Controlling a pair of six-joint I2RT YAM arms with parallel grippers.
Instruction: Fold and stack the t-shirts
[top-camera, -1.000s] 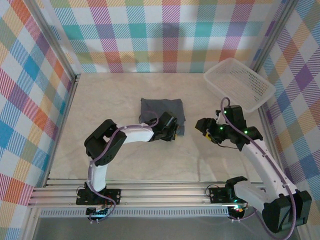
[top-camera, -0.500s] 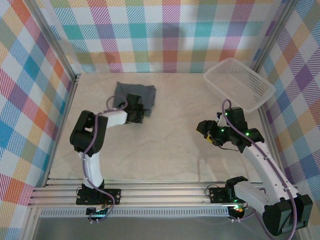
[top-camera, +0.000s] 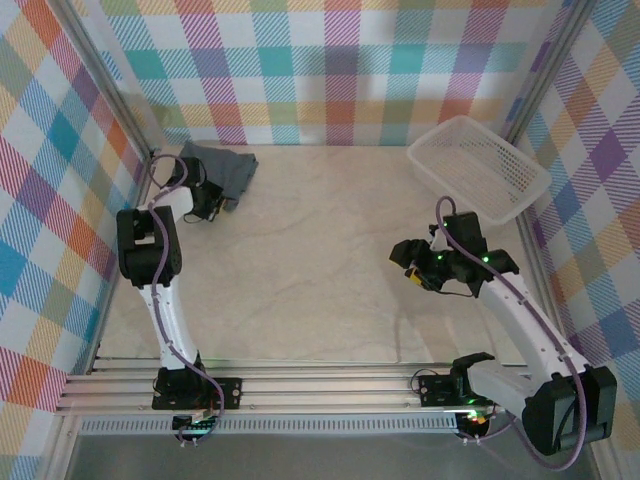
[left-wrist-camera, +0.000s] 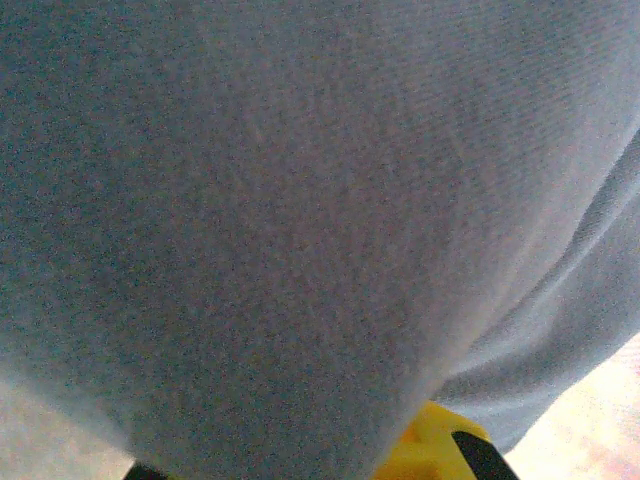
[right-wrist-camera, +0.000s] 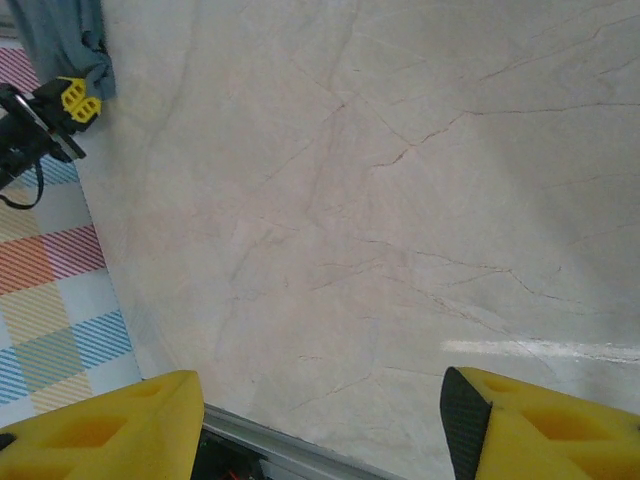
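While my left tool (top-camera: 208, 201) pinches the floppy t-shirt (top-camera: 228, 165) (soft, surely light), I'd hold its edge; right tool (top-camera: 412, 265) is wide.

Bright, even light from overhead in the top view; the right arm (top-camera: 520, 310) casts a faint, soft-edged shadow on the pale tabletop (top-camera: 400, 330); in the left wrist view the t-shirt (left-wrist-camera: 300, 220) lies too close to focus, a dim grey blur, brighter at the right; in the right wrist view a thin glare streak marks the tabletop.
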